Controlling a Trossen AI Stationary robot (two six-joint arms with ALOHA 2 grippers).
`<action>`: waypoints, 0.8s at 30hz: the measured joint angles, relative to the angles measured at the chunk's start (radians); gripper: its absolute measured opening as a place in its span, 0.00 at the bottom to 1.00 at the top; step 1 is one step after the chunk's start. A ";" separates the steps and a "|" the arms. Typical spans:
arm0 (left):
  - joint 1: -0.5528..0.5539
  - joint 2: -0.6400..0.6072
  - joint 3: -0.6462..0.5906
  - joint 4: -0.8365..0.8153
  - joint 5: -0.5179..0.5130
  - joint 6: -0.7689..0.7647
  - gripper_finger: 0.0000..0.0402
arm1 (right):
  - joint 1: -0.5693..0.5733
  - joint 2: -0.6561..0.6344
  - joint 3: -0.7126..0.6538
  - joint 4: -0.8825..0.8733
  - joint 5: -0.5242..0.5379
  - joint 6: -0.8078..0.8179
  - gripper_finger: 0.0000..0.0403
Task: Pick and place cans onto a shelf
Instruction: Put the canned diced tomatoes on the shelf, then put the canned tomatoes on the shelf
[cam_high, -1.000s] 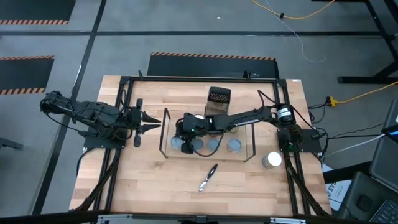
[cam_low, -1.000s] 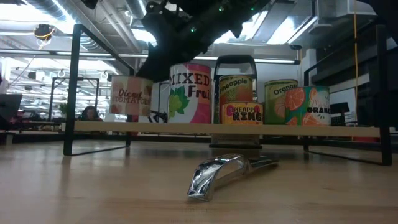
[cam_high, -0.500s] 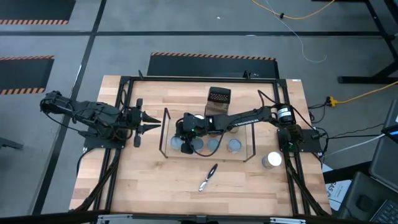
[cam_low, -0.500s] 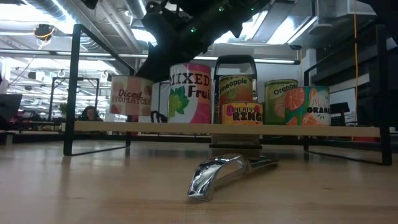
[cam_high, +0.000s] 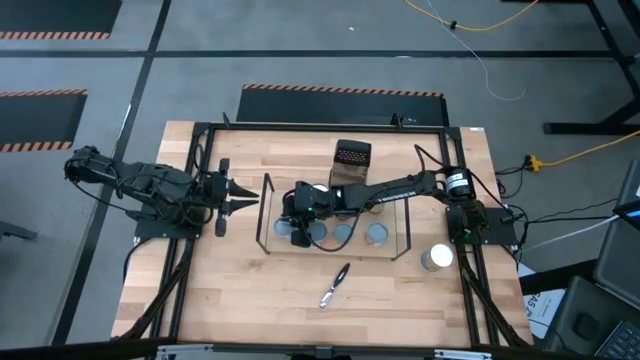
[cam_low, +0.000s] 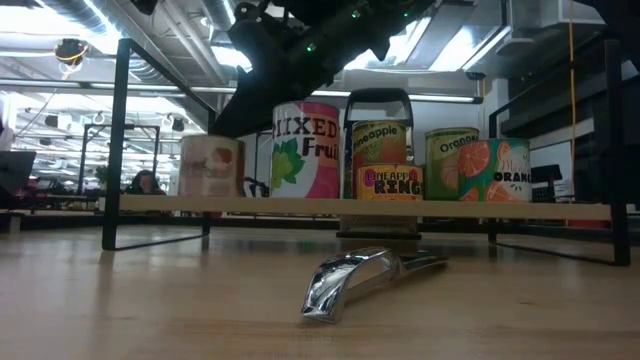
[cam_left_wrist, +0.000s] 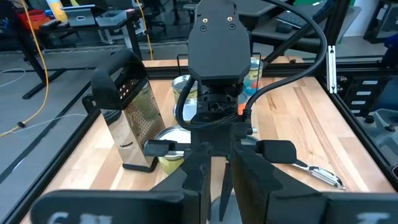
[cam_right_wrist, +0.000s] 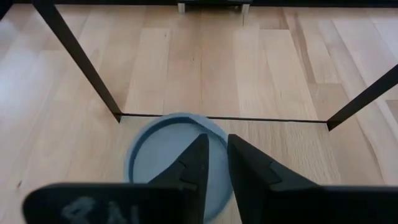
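Right gripper (cam_high: 297, 232) over blue-topped can (cam_right_wrist: 176, 163) on shelf (cam_low: 360, 208), fingers narrow, grip unclear | left gripper (cam_high: 250, 196) idle beside shelf, fingers narrow, empty

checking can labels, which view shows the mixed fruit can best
The low view: the mixed fruit can faces that camera on the shelf, label readable, top in front of the right arm. The high view shows only round can tops. The wrist views do not clearly show it.
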 joint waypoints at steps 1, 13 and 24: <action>0.000 0.000 0.000 0.000 0.000 0.000 0.14 | 0.000 0.000 0.000 0.001 0.000 0.000 0.16; 0.000 0.000 0.000 -0.002 0.000 -0.003 0.14 | -0.001 -0.024 -0.005 -0.024 -0.011 -0.036 0.17; 0.000 0.001 0.000 -0.017 0.000 -0.004 0.14 | 0.031 -0.218 -0.003 -0.200 -0.007 -0.050 0.17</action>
